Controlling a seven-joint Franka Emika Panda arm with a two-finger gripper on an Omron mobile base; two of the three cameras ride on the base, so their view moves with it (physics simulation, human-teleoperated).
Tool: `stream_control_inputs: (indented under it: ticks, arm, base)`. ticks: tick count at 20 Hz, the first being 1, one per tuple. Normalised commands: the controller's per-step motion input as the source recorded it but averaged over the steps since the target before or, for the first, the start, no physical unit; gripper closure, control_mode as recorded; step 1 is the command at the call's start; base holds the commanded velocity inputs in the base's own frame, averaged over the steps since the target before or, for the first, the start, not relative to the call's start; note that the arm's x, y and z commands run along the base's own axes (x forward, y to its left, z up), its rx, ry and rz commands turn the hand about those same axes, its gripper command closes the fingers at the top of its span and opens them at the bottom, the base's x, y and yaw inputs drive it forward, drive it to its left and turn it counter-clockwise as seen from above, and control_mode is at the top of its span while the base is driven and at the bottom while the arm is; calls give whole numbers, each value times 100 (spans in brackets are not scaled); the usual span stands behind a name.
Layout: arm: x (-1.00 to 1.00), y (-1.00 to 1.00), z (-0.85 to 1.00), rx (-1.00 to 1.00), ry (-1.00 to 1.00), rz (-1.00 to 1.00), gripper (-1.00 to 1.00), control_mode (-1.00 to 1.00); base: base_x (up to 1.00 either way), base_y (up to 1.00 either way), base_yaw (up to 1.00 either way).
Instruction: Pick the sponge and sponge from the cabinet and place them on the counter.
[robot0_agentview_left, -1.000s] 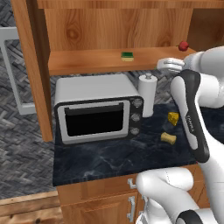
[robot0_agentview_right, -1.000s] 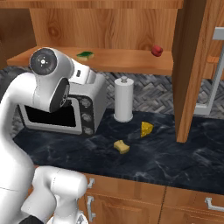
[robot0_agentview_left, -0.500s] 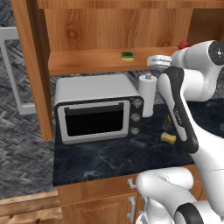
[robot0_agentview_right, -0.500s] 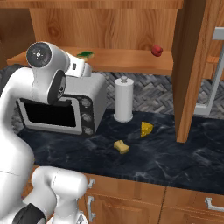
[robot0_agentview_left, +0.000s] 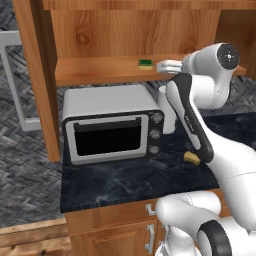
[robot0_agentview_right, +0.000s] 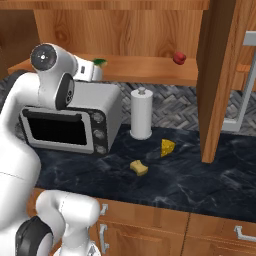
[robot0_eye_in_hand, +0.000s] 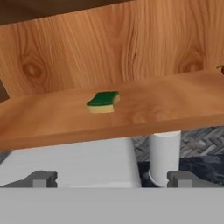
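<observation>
A yellow sponge with a dark green top (robot0_eye_in_hand: 103, 101) lies flat on the cabinet's wooden shelf (robot0_eye_in_hand: 166, 109); it also shows as a sponge (robot0_agentview_left: 145, 63) and a sponge (robot0_agentview_right: 100, 62) in the base views. My gripper (robot0_eye_in_hand: 112, 179) is open, level with the shelf's front edge and just short of this sponge, with nothing between its fingertips (robot0_eye_in_hand: 41, 178). From the left base camera the gripper (robot0_agentview_left: 162, 66) sits just right of it. The dull olive sponge (robot0_agentview_right: 139, 167) rests on the dark marbled counter (robot0_agentview_right: 200, 185), also seen as a sponge (robot0_agentview_left: 192, 158).
A silver microwave (robot0_agentview_left: 112, 127) stands under the shelf, with a paper towel roll (robot0_agentview_right: 141, 115) beside it. A cheese wedge (robot0_agentview_right: 168, 148) lies on the counter and a red fruit (robot0_agentview_right: 179, 58) on the shelf. The open cabinet door (robot0_agentview_right: 217, 75) hangs at the right.
My arm has swung the hand left along the shelf's front edge, closer to the green-topped sponge. The jaws have stayed open. Both sponges lie where they were.
</observation>
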Motion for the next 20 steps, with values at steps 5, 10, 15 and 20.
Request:
stream_control_inputs:
  ticks: [5, 10, 15, 20]
  arm:
    - [40, 16, 1, -2, 0, 0, -100, -100]
    - [37, 8, 2, -2, 2, 0, -100, -100]
    - [34, 0, 0, -2, 8, 0, -100, -100]
    - [34, 5, 0, -1, 8, 0, -100, -100]
  base:
    - [0, 0, 0]
    - [0, 0, 0]
    - [0, 0, 0]
    - [0, 0, 0]
